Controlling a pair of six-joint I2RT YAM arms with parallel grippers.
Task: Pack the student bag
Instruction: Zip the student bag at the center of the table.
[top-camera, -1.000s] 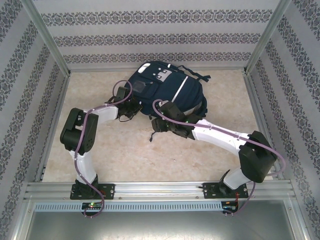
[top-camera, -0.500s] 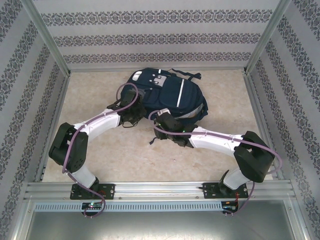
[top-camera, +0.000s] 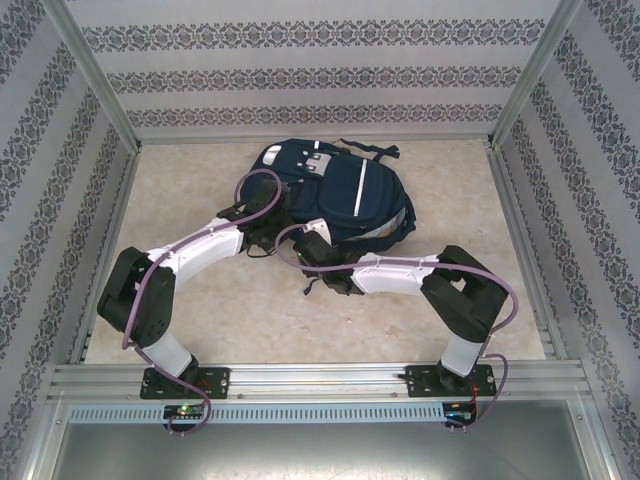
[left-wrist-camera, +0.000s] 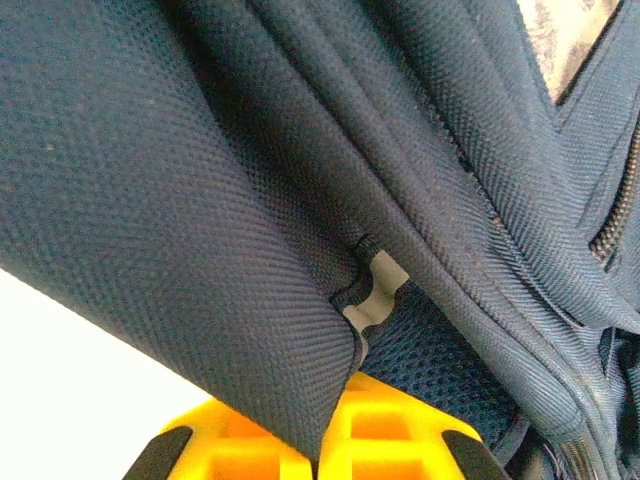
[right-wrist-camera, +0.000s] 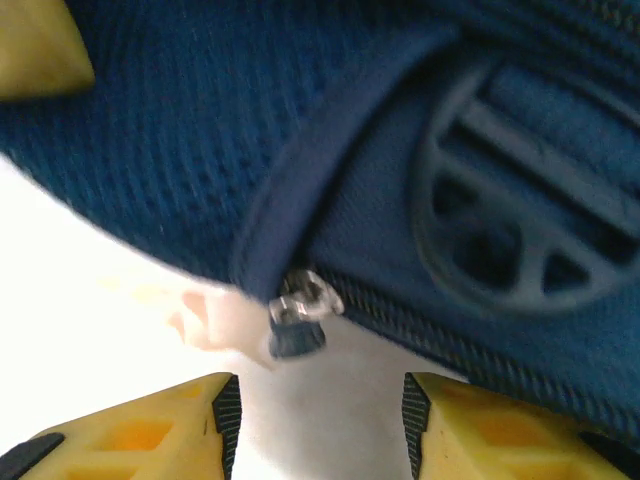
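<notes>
Left hand (left-wrist-camera: 322, 445) is clamped on a fold of the large navy-blue fabric student bag (top-camera: 350, 190) far-centre on the beige counter (top-camera: 250, 310), right hand (right-wrist-camera: 320, 420) half open, empty, just short of the small metal zipper pull (right-wrist-camera: 298, 316): centre pull between jaws before closing, hold fabric taut.

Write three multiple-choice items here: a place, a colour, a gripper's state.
1. Where on the table is the student bag? A) far half B) beside the arm bases C) right edge
2. The bag's thin stripe is: A) red B) white C) green
3. The left gripper is: A) wide open B) shut on a pencil C) shut on bag fabric
1 A: the top view shows it by the back wall. 2 B: a white line crosses the navy front. 3 C: a fabric fold sits pinched between the yellow fingers.
</notes>
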